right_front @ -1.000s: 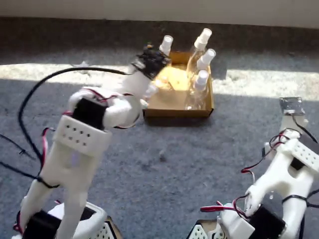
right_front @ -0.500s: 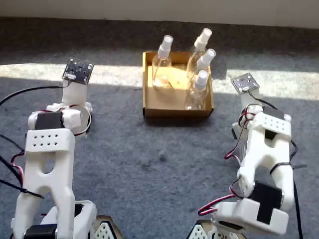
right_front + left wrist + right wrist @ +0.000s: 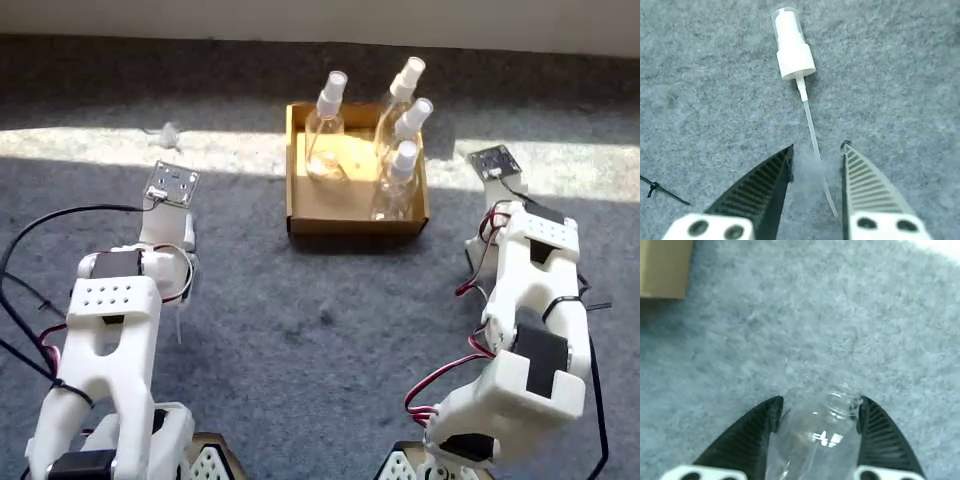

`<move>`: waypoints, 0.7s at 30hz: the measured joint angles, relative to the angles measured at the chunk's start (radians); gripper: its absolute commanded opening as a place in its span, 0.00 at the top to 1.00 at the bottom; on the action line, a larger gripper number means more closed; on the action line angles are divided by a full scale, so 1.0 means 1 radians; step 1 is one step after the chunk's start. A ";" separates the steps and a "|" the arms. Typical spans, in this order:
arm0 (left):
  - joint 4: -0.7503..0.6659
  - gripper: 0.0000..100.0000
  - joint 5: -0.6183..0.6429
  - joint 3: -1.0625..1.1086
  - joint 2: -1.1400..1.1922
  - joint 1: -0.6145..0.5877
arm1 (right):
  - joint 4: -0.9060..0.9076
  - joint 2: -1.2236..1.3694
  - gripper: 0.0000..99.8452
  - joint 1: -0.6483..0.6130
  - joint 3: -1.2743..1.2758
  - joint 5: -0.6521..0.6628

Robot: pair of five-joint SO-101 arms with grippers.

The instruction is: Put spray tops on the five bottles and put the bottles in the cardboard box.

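Four clear bottles (image 3: 397, 150) with white spray tops stand upright in the cardboard box (image 3: 355, 215) at the far middle of the carpet. A loose spray top (image 3: 791, 48) lies on the carpet, its thin tube (image 3: 812, 135) running between the fingers of my open left gripper (image 3: 816, 157), which hovers over it. My left arm (image 3: 165, 215) is left of the box. A clear bottle (image 3: 817, 435) with a bare neck sits between the fingers of my right gripper (image 3: 817, 407), which is open. My right arm (image 3: 525, 260) is right of the box.
Grey carpet covers the whole floor, with a sunlit band across the far part. A small white scrap (image 3: 162, 131) lies far left of the box. A corner of the cardboard box (image 3: 665, 267) sits beyond my right gripper. Black cables (image 3: 40, 225) trail at the left.
My left arm has left the box, where a bottle now stands, and come down over the carpet at the left. My right arm has swung in beside the box.
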 measured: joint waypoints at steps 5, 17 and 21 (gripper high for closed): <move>0.000 0.83 0.000 0.026 0.000 -0.002 | 0.063 0.000 0.75 0.000 0.000 -0.078; -0.003 0.83 0.000 0.031 0.000 0.000 | 0.133 0.000 0.68 0.000 -0.025 -0.104; -0.003 0.82 0.000 0.040 0.000 0.000 | 0.249 0.000 0.68 0.000 -0.104 -0.157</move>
